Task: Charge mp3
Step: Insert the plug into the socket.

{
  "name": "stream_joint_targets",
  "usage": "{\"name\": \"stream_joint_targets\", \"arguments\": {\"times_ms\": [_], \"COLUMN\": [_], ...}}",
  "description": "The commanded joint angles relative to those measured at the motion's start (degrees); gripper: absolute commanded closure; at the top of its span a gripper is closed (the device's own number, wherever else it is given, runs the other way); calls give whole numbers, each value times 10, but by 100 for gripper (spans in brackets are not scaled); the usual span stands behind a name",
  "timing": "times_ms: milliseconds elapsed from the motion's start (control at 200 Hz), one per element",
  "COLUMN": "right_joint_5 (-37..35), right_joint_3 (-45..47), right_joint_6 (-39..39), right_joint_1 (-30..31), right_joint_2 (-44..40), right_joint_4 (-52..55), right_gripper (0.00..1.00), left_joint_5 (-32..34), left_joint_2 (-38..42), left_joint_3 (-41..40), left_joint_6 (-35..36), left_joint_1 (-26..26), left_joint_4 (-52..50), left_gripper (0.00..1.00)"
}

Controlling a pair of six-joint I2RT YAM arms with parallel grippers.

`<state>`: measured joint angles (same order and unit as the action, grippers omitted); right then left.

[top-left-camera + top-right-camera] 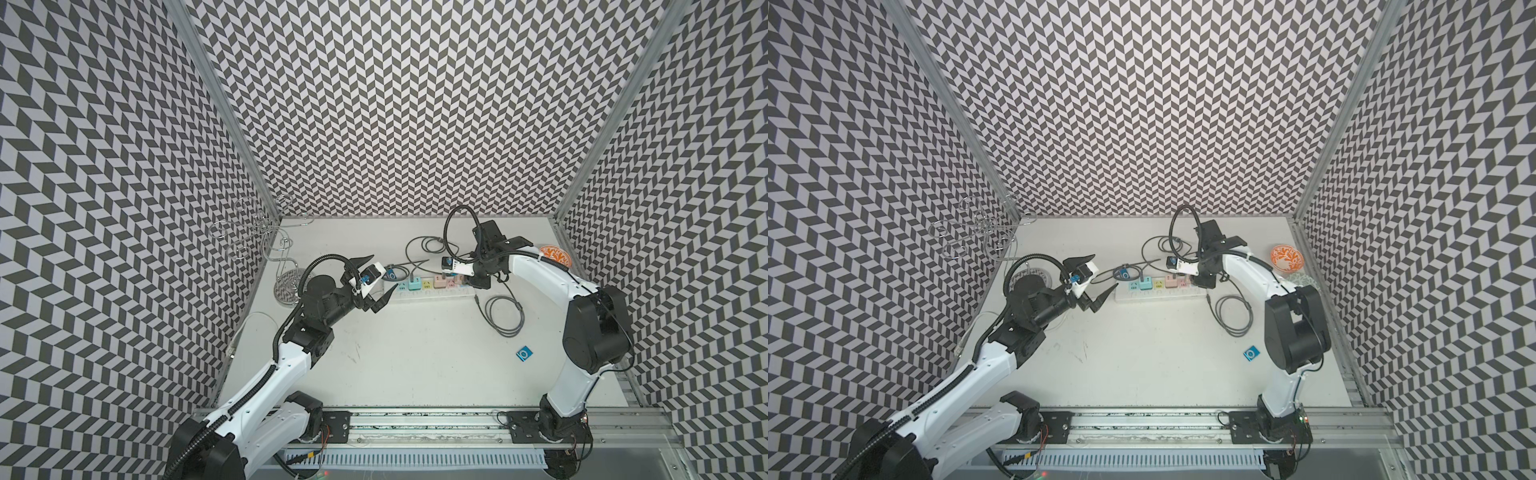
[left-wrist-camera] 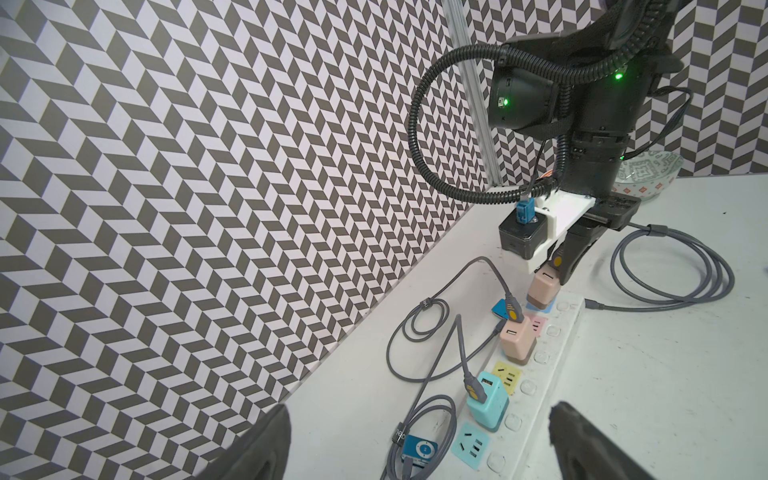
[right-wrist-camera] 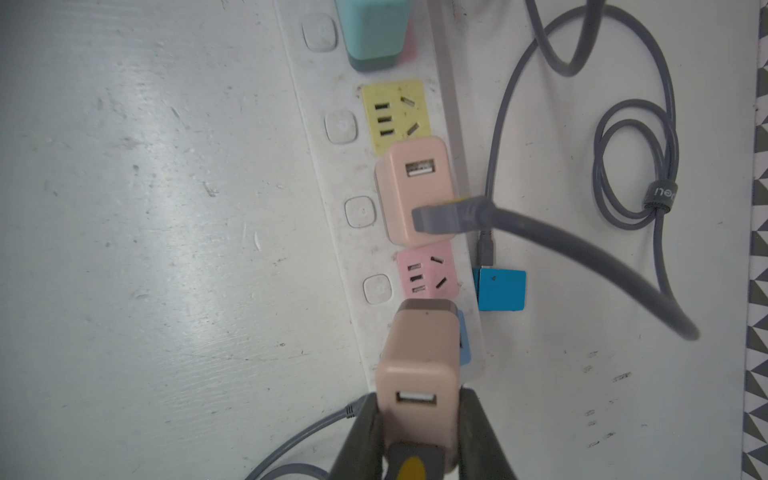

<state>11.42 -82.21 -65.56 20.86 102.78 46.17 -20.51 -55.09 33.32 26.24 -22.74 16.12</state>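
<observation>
Right jaws on the beige charger point(image 3: 417, 365); left jaws wide at the other end of the power strip point(image 3: 320, 83).
Your right jaws sit narrow, pinching the top of the beige charger, which stands on the strip's end socket, with a yellow-marked grey USB plug point(image 3: 409, 461) between them. Your left jaws hang wide apart and empty. One blue mp3 player point(image 1: 524, 353) lies alone on the counter point(image 1: 415, 365), well apart from the strip. Another mp3 player point(image 2: 419, 449) lies behind the strip near the teal charger point(image 2: 488, 405). A third mp3 player point(image 3: 500, 289) lies just beside the pink socket point(image 3: 424, 270).
</observation>
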Motion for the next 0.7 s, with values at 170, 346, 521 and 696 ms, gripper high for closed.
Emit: {"name": "stream_joint_targets", "arguments": {"times_ms": [170,346,521,696], "right_joint_5": [27,15,7,-3], "right_joint_3": [-12,-6,-18,-23], "right_joint_6": [-29,-33,-39,-49], "right_joint_1": [16,17,20,23], "right_joint_2": [26,37,50,62], "right_joint_4": [-10,-24,-23,-16], "right_gripper": [100,100,100,100], "left_joint_5": [-11,-14,-15,-15], "left_joint_2": [-1,-2,-1,2], "left_joint_3": [-11,-14,-16,-19], "left_joint_6": [-1,-2,-1,1], "left_joint_1": [7,8,10,13], "left_joint_4": [16,18,19,20], "left_gripper": [3,3,3,3]}}
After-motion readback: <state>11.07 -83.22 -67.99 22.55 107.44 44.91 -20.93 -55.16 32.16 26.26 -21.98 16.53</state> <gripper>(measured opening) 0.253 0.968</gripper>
